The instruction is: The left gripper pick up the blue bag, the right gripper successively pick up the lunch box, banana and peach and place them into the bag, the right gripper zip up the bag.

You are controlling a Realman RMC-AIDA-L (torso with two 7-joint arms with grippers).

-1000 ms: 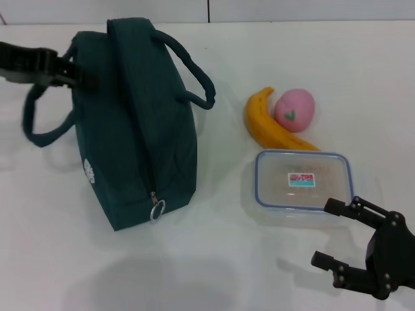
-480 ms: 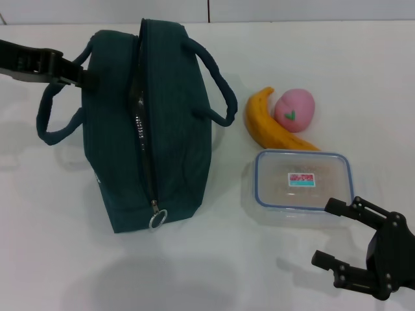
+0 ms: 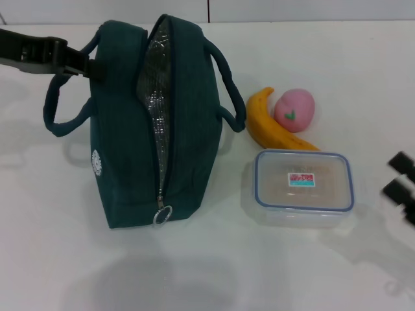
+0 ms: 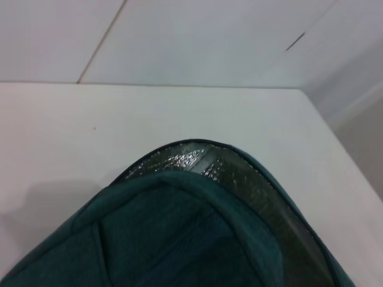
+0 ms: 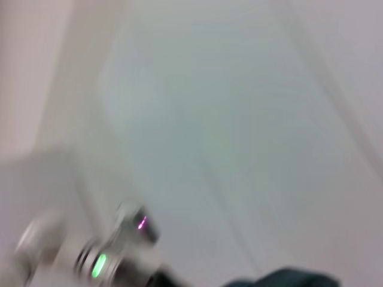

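Since a moment ago the dark teal fabric bag has tipped more upright and its zip has gaped wider, showing the silver foil lining, while the right gripper has swung out from beside the box to the table's right edge. The bag stands on the broad white table, left of centre, its zip open along the top and the round metal pull ring hanging at the near end. A small white flower mark shows on its left side. The left gripper, a black arm coming in from the left edge, is clamped together on the fabric of the bag's left side near the top, holding it up. From the left wrist the foil-lined mouth of the bag fills the lower part.

To the right of the bag, apart from it, the clear rectangular lunch box with a blue-rimmed lid lies flat on the table. Just behind it the yellow banana curves, with the pink peach touching its right side.

Only blurred black parts of the right gripper show, well right of the lunch box; I can't tell how its fingers stand.
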